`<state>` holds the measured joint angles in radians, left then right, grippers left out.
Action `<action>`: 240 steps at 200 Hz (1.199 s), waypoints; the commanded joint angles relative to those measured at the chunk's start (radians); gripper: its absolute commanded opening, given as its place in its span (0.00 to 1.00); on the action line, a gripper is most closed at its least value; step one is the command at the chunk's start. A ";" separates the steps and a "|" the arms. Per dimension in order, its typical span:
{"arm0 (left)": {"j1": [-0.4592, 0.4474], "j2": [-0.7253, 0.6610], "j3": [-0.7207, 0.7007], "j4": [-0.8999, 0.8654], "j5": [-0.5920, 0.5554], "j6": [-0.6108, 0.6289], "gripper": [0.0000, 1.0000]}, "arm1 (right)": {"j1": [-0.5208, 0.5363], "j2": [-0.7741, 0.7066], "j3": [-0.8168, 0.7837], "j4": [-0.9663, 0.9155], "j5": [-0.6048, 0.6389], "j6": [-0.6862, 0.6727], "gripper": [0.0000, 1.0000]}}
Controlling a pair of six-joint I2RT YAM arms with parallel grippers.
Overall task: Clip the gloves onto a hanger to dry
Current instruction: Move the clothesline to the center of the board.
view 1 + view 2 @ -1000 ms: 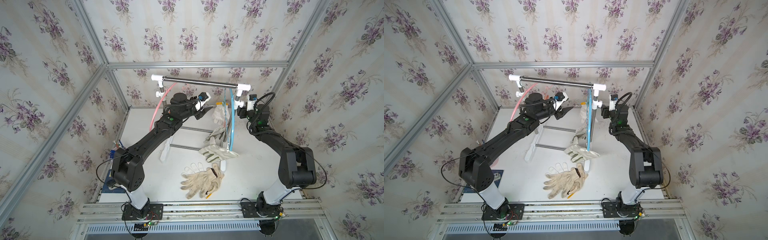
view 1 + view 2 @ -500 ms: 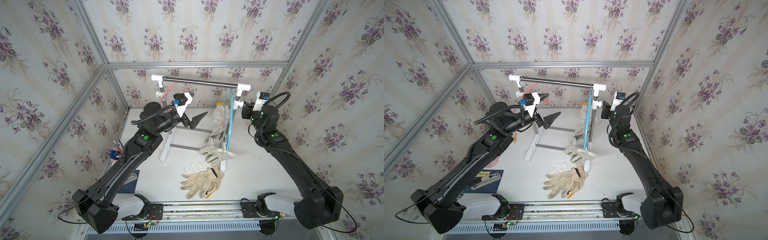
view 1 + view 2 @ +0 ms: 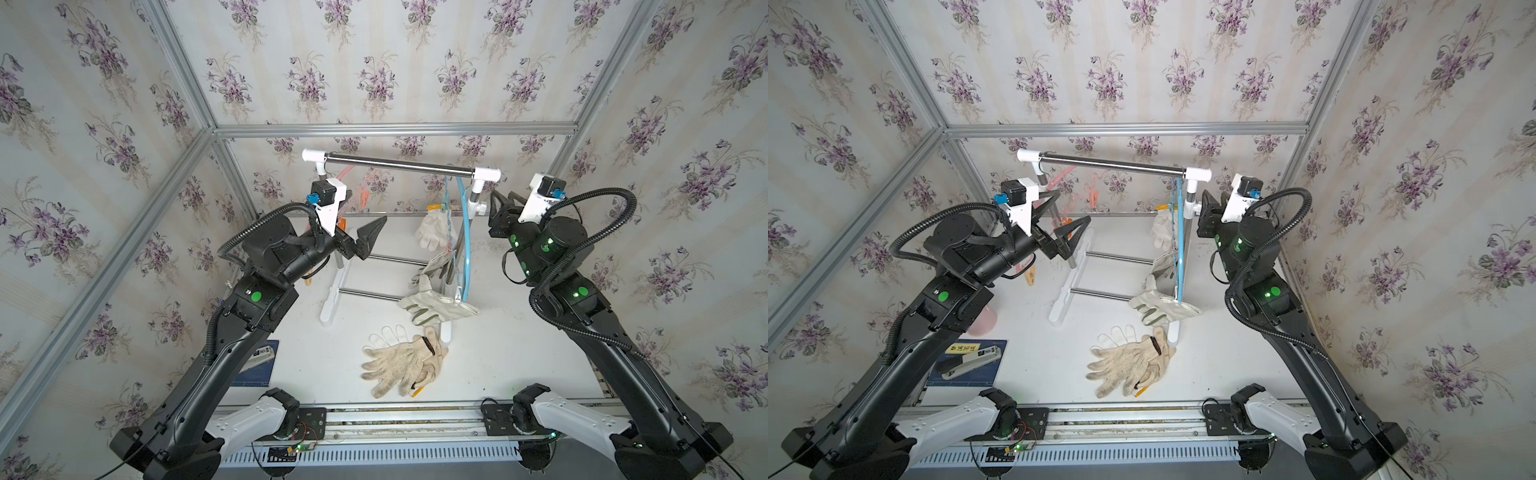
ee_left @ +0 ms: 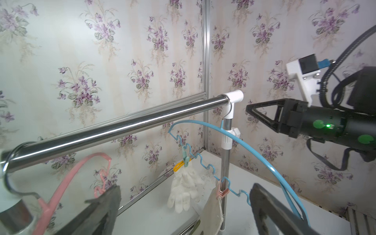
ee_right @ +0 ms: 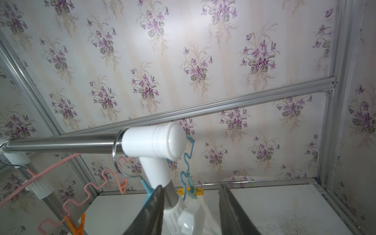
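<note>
Gloves (image 3: pixel 401 361) well apart from both grippers, some hung, some on the table (image 3: pixel 519 353).

Left gripper (image 3: pixel 361 222): spread wide, pinching nothing, raised in front of the rail (image 3: pixel 399 166) near its left end and aimed across toward the blue hanger (image 3: pixel 467 249). In its wrist view, fingers (image 4: pixel 97 211) blurred at the picture's edge, with rail and hanger seen between them.

Right gripper (image 3: pixel 503 205): partly spread, pinching nothing, raised just beside the rail's right post (image 3: pixel 471 203), on its outer side. Cannot tell whether touching it.

Between the two grippers, blue hanger hooked at the rail's right end, hanging steeply down.
- Highest on its wavy bar: white glove (image 3: pixel 434 230), pinned at the yellow cuff by a green clip (image 4: pixel 185 158), fingers down.
- Next along: canvas glove (image 3: pixel 436 266), pinched by a pink clip (image 4: pixel 220 192).
- At the hanger's low end: second canvas glove (image 3: pixel 436 309), green finger patches up, spread out flat close over the table. Cannot tell whether resting on it.

In front of the rack's foot, cream gloves (image 3: pixel 1129 365) heaped together on the table, fingers toward the left arm's side. Cannot tell how many in the heap.

Pink hanger (image 4: pixel 67 173) hooked at the rail's left end, orange clips (image 5: pixel 77 224) on its wavy bar.
</note>
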<state>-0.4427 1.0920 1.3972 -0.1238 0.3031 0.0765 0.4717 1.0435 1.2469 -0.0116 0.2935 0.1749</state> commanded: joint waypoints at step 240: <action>0.461 0.347 -0.194 -0.172 -0.153 -0.040 1.00 | 0.324 -0.001 -0.148 -0.059 -0.612 -0.051 0.44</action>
<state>0.0326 1.4906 1.3300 -0.4709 0.0288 -0.1387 0.7910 1.0370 1.1072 -0.1055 -0.3058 0.1303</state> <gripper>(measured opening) 0.997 0.443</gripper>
